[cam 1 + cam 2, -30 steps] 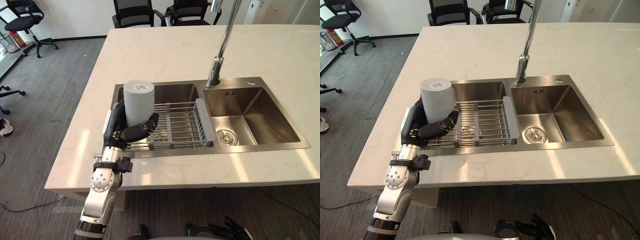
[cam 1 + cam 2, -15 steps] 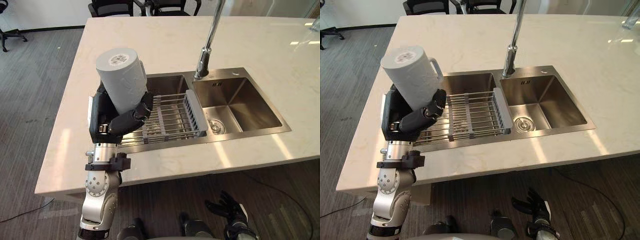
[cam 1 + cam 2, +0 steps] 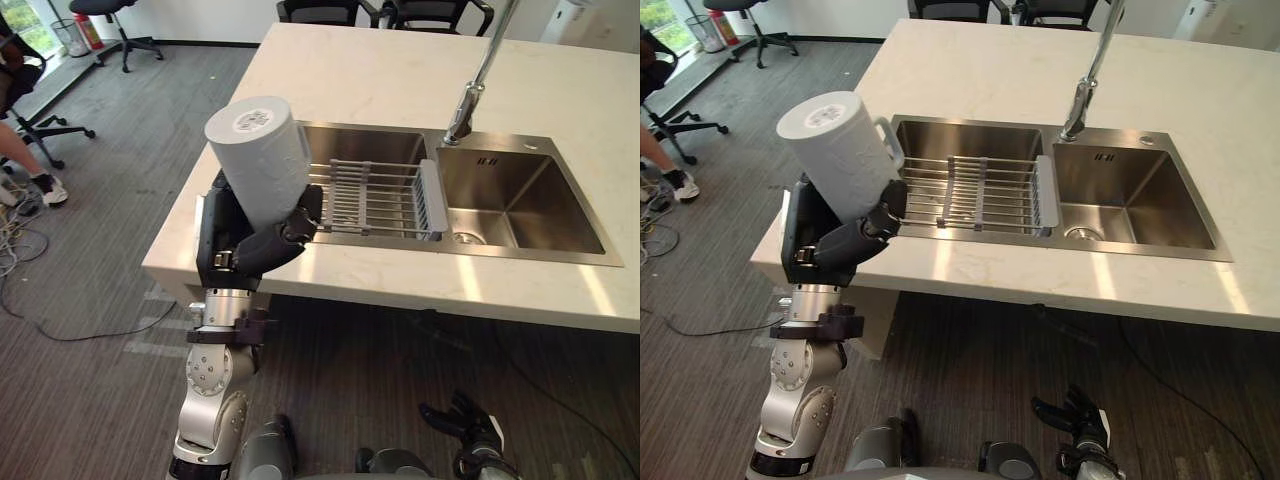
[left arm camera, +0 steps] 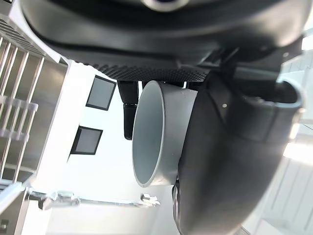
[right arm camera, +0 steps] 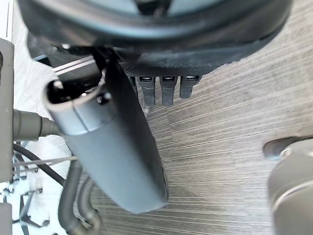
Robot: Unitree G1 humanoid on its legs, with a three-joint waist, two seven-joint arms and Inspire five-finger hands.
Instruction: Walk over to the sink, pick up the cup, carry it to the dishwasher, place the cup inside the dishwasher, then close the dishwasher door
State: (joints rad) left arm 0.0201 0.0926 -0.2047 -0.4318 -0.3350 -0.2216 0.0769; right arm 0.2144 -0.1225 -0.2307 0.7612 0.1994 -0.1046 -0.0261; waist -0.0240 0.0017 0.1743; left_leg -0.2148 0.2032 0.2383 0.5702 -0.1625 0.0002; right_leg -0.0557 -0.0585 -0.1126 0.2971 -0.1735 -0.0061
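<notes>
Currently the left robot hand [image 3: 232,245] is raised in front of the near left corner of the worktop [image 3: 380,80], its fingers and thumb curled round the lower part of a grey cup [image 3: 258,160]. The cup is clear of every surface, turned base-up and tilted, with its handle [image 3: 892,155] on the side towards the sink. In the left wrist view the cup's open mouth [image 4: 151,137] faces the camera, and the thumb lies against its outer wall.

Behind the cup, the stainless double sink [image 3: 520,195] is set into the worktop, with a wire drying rack [image 3: 370,195] across its left basin and a tall faucet [image 3: 475,80] between the two basins.

Low down near the grey floor [image 3: 100,250], the right robot hand [image 3: 465,425] hangs with relaxed fingers and holds nothing.

A person's leg and shoe [image 3: 45,188] show at the far left, near an office chair [image 3: 115,15].
</notes>
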